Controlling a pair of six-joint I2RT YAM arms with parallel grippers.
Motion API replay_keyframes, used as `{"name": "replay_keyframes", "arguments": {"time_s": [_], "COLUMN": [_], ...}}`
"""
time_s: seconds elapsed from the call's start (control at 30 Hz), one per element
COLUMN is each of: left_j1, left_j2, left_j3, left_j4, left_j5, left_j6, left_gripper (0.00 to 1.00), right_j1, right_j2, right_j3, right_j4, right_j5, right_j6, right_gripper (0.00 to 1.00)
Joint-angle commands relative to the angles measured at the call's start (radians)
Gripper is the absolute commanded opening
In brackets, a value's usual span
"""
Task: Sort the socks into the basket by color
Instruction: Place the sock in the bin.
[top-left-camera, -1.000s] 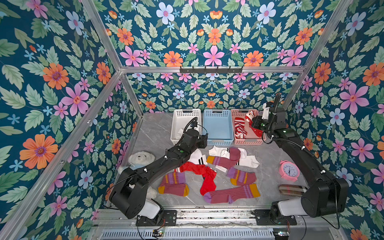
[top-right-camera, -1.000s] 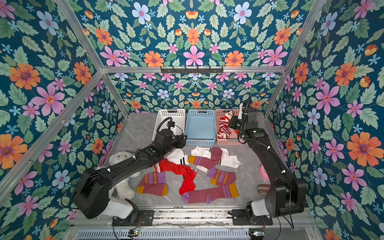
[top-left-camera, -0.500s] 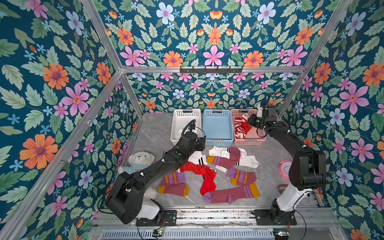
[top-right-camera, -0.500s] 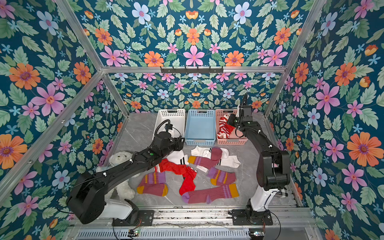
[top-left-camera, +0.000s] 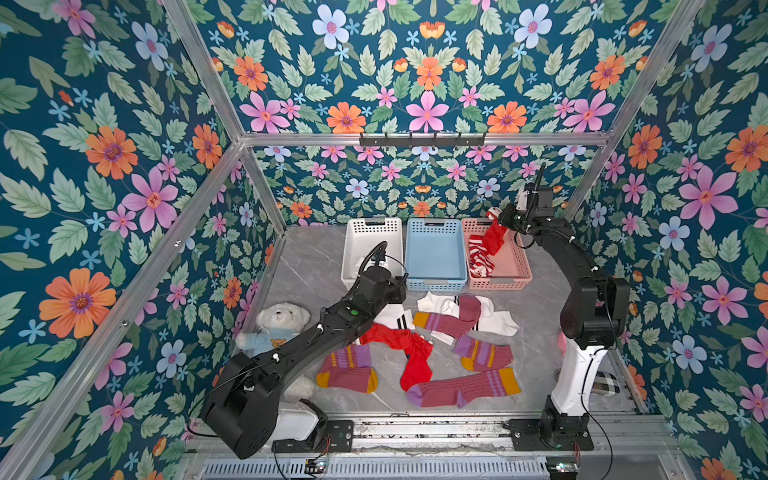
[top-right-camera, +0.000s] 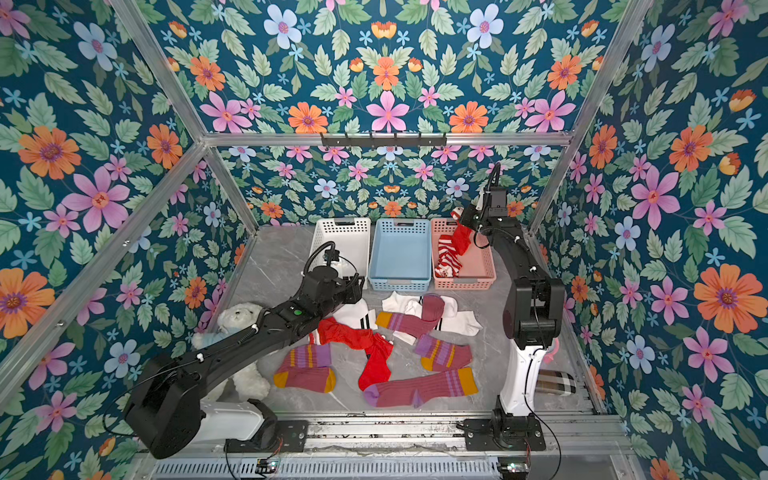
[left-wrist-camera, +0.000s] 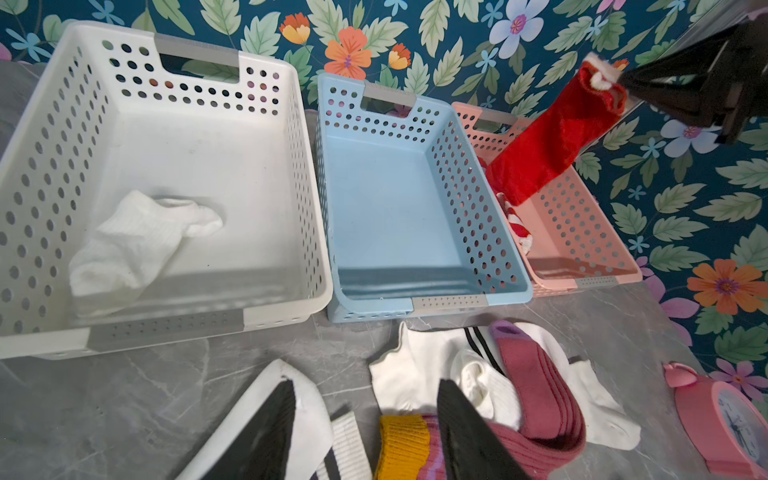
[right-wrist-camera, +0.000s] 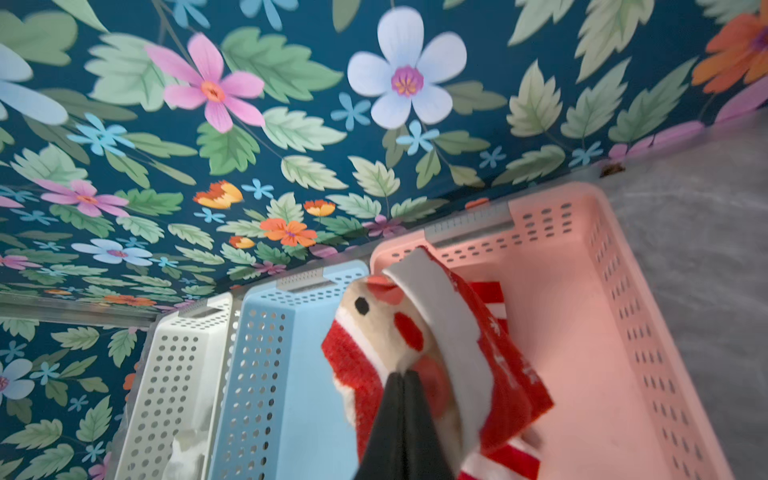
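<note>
The right pincer (right-wrist-camera: 401, 376) is clamped shut on a red Santa sock (right-wrist-camera: 469, 345), gripping it at the Santa-face end by the white cuff. In both top views the sock hangs from it over the back part of the pink basket (top-left-camera: 524, 272), with its lower end down inside. A red-white striped sock (top-left-camera: 480, 257) lies in that basket; whether the two touch cannot be told. The blue basket (left-wrist-camera: 453, 178) stands just beside the pink one, and the white basket (left-wrist-camera: 50, 166) is on its other side, with one white sock (left-wrist-camera: 137, 241) lying in it. The left pincer (left-wrist-camera: 365, 380) is open with its jaws partly spread and nothing between them. It hovers low over the bench (top-left-camera: 307, 266) just in front of the white and blue baskets. Below one finger (left-wrist-camera: 257, 432) lies a black-striped sock (left-wrist-camera: 311, 407). Below the other lies a maroon sock (left-wrist-camera: 540, 399) draped over a heap of white socks (top-left-camera: 500, 324). Nearer the robot, a red sock (top-left-camera: 409, 349) lies crumpled in the middle of the bench, with three more maroon socks around it. A bear (top-left-camera: 278, 320) sits beside the left arm. A pink clock (left-wrist-camera: 727, 419) and a plaid item (top-left-camera: 604, 384) lie by the right arm's base.
</note>
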Motion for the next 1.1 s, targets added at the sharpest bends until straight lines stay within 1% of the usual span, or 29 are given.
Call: {"name": "replay_keyframes", "arguments": {"time_s": [0.0,0.1,0.2,0.33,0.47,0.57,0.67,0.93,1.0,1.07], "left_j1": [0.0,0.0,0.0,0.0,0.0,0.001,0.0,0.001,0.0,0.001], "left_j2": [-0.008,-0.006,0.001,0.007,0.018,0.025,0.025,0.025,0.021,0.015], "left_j3": [-0.002,-0.002,0.003,0.004,0.01,0.013,0.015,0.006,0.004,0.0], "left_j4": [-0.015,-0.016,-0.015,-0.006,-0.003,-0.003,0.0,0.0,-0.006,-0.013], "left_j5": [-0.029,-0.036,-0.039,-0.036,-0.029,-0.022,-0.02,-0.019,-0.02,-0.023], "left_j6": [-0.003,0.001,0.004,0.007,0.009,0.009,0.008,-0.009,-0.01,-0.01], "left_gripper": [0.58,0.58,0.59,0.59,0.59,0.59,0.59,0.59,0.59,0.59], "right_j1": [0.0,0.001,0.0,0.004,0.015,0.021,0.03,0.057,0.058,0.058], "right_j2": [0.027,0.05,0.057,0.03,-0.018,-0.047,-0.057,-0.065,-0.07,-0.082], "right_j3": [0.091,0.141,0.13,0.016,-0.112,-0.179,-0.21,-0.267,-0.278,-0.293], "right_j4": [-0.102,-0.135,-0.153,-0.129,-0.115,-0.104,-0.103,-0.103,-0.102,-0.098], "right_j5": [0.036,0.035,0.017,-0.037,-0.052,-0.084,-0.116,-0.14,-0.144,-0.144], "right_j6": [-0.068,-0.102,-0.118,-0.128,-0.145,-0.147,-0.158,-0.162,-0.159,-0.157], "right_gripper": [0.0,0.0,0.0,0.0,0.0,0.0,0.0,0.0,0.04,0.11]}}
